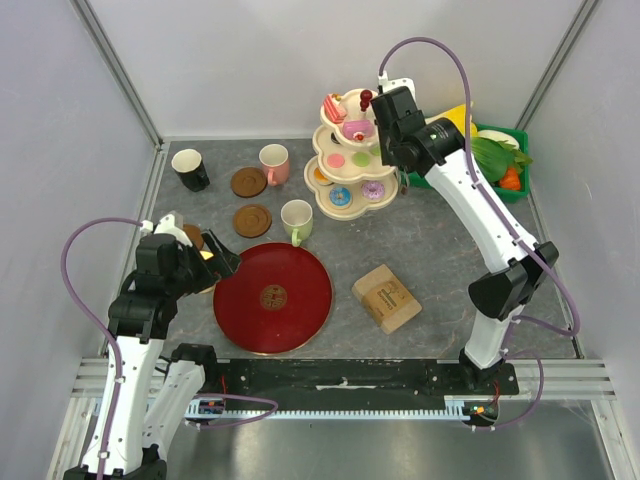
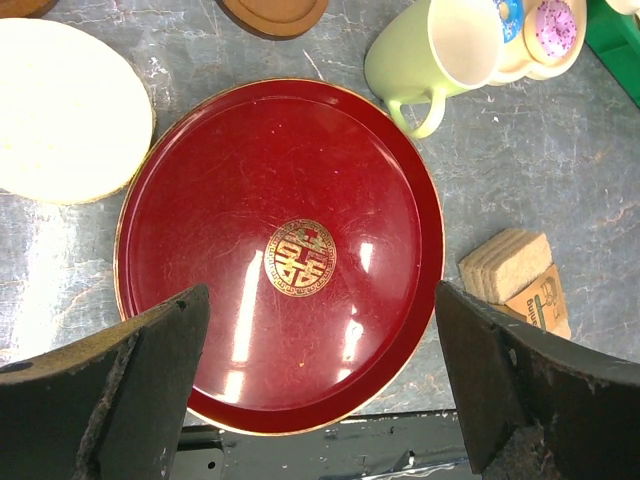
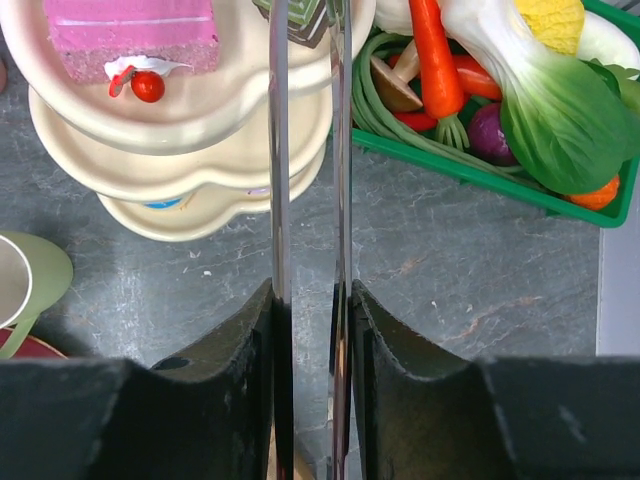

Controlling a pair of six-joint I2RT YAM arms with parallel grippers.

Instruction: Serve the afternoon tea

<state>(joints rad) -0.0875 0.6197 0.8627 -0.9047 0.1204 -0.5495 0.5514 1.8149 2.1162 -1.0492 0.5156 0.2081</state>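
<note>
A cream three-tier stand (image 1: 322, 140) at the back holds toy pastries: a pink cake slice (image 1: 356, 128) on top, macarons in the middle, iced donuts (image 1: 340, 196) at the bottom. My right gripper (image 1: 385, 112) hovers at the stand's top tier, easing open on metal tongs (image 3: 308, 200). Their two blades reach a dark striped slice (image 3: 308, 18); their tips run out of view. The pink slice (image 3: 130, 35) lies left of the blades. My left gripper (image 2: 320, 385) is open and empty above the left edge of a red round plate (image 2: 130, 230). The pale-green mug (image 1: 297, 220) stands behind that plate (image 1: 228, 330).
A black mug (image 1: 190, 170), a pink mug (image 1: 274, 163) and brown coasters (image 1: 249, 182) stand at the back left. A white oval plate (image 2: 70, 110) lies left of the red plate. A tan block (image 1: 386, 297) lies to its right. A green crate (image 1: 515, 190) of toy vegetables stands at the back right.
</note>
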